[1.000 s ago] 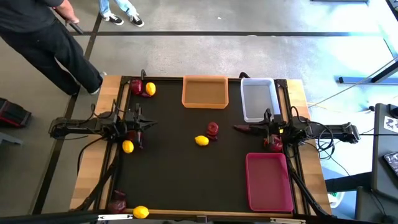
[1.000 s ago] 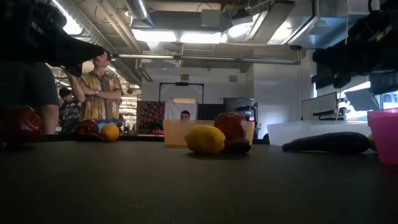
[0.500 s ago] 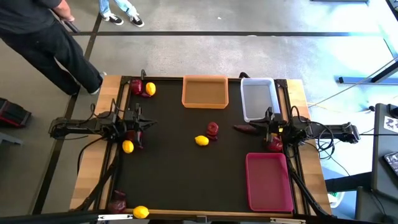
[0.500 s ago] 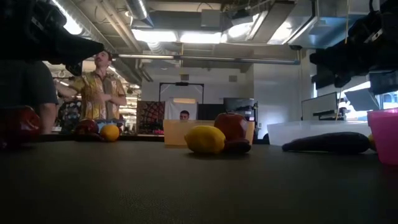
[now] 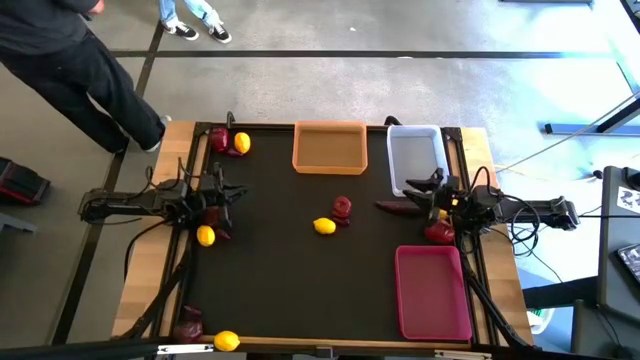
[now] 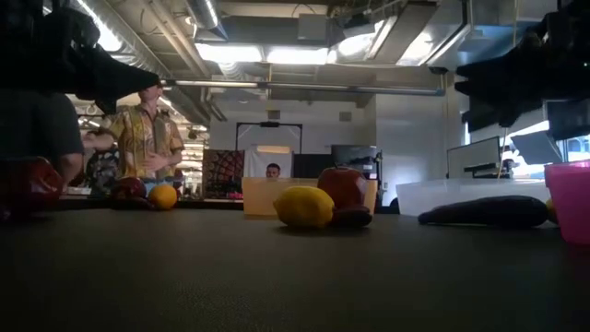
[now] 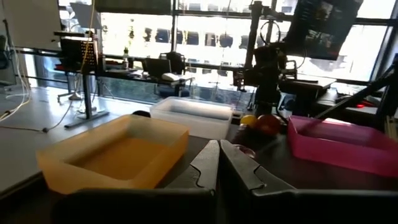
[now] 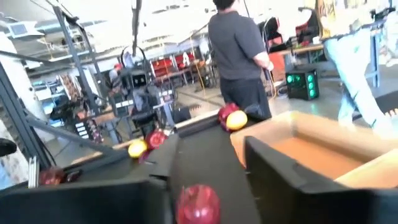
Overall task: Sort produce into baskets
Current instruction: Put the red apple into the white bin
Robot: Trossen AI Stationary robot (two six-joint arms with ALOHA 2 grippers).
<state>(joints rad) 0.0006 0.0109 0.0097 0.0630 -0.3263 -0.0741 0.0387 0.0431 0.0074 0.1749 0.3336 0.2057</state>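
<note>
The table point(image 5: 300, 290) has a black top with wooden edges; on it sit an orange basket point(image 5: 329, 147), a white basket point(image 5: 415, 158) and a magenta basket point(image 5: 432, 292); lemons point(image 5: 324, 226), red apples point(image 5: 341, 206) and a dark purple piece point(image 5: 398, 207) lie scattered across its surface.

A person in dark trousers point(image 5: 85, 85) beside the table's corner, another in a patterned shirt point(image 6: 145, 140) beyond

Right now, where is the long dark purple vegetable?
In the high view the purple vegetable lies on the table's right side, just below the white basket and beside the right gripper.
</note>
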